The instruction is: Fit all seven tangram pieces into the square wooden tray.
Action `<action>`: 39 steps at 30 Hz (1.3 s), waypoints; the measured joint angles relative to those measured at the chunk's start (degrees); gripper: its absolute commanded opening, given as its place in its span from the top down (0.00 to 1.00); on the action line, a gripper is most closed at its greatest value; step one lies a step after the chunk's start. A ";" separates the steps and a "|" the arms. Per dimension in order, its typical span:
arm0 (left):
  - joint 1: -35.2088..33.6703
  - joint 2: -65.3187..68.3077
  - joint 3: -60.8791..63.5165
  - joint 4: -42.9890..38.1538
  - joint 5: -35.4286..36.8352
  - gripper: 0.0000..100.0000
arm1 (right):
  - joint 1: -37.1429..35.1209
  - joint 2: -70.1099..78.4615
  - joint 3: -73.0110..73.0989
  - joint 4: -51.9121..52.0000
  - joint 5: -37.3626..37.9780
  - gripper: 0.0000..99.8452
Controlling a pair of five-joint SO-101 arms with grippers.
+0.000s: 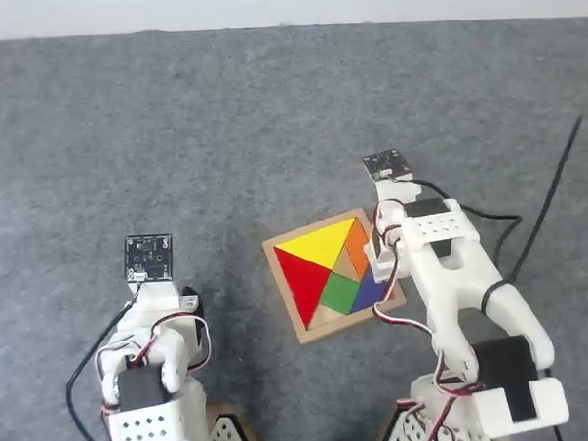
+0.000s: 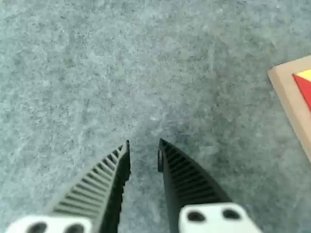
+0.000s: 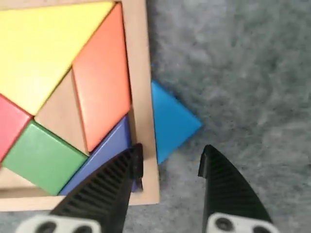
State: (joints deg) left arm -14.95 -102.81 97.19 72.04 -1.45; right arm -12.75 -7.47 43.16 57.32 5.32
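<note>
Jaws of right gripper (image 3: 171,148) gape at blue triangle (image 3: 171,120) touching outer tray (image 3: 139,48) edge.

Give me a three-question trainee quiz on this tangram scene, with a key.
1. True or false: the blue triangle lies inside the wooden tray.
2. The right gripper is: A) shut on the blue triangle; B) open, near the blue triangle; C) shut and empty.
3. Fill in: the left gripper is over bare grey ___.
Key: 1 false, it lies on the carpet beside the tray's outer rim; 2 B; 3 carpet.
</note>
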 measured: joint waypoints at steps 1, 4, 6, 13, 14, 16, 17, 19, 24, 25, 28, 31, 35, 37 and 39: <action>0.00 0.00 0.00 0.00 0.00 0.91 | 0.00 0.00 0.00 0.00 0.00 0.80; 0.00 0.00 0.00 0.00 0.00 0.91 | 0.00 0.00 0.00 0.00 0.00 0.80; 0.00 0.00 0.00 0.00 0.00 0.91 | 0.00 0.00 0.00 0.00 0.00 0.80; 0.00 0.00 0.00 0.00 0.00 0.91 | 1.67 0.00 -1.32 -2.64 -0.09 0.80; 0.00 0.00 0.00 0.00 0.00 0.91 | 1.58 0.00 -1.49 -2.73 -0.09 0.80; 0.00 0.00 0.00 0.00 0.00 0.91 | 2.02 0.00 -1.76 -2.81 0.00 0.80; 0.00 0.00 0.00 0.00 0.00 0.91 | 2.20 0.00 -1.76 -2.99 0.00 0.80; 0.00 0.00 0.00 0.00 0.00 0.91 | 2.11 0.18 -1.76 -4.31 0.00 0.80; 0.00 0.00 0.00 0.00 0.00 0.91 | 2.11 5.71 -4.31 -4.66 0.00 0.80; 0.00 0.00 0.00 0.00 0.00 0.91 | 2.11 7.12 -5.63 -3.96 0.00 0.80; 0.00 0.00 0.00 0.00 0.00 0.91 | 1.93 10.73 -9.67 -1.41 0.00 0.80; 0.00 0.00 0.00 0.00 0.00 0.91 | 3.96 12.92 -11.60 -0.62 0.00 0.84; 0.00 0.00 0.00 0.00 0.00 0.91 | 10.20 13.01 -12.75 -0.18 0.00 0.88; 0.00 0.00 0.00 0.00 0.00 0.91 | 12.66 13.01 -12.92 -0.09 0.00 0.89; 0.00 0.00 0.00 0.00 0.00 0.91 | 12.66 13.01 -12.92 -0.09 -0.09 0.89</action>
State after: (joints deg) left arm -14.95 -102.81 97.19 72.04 -1.45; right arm -0.09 5.54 30.24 57.23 5.23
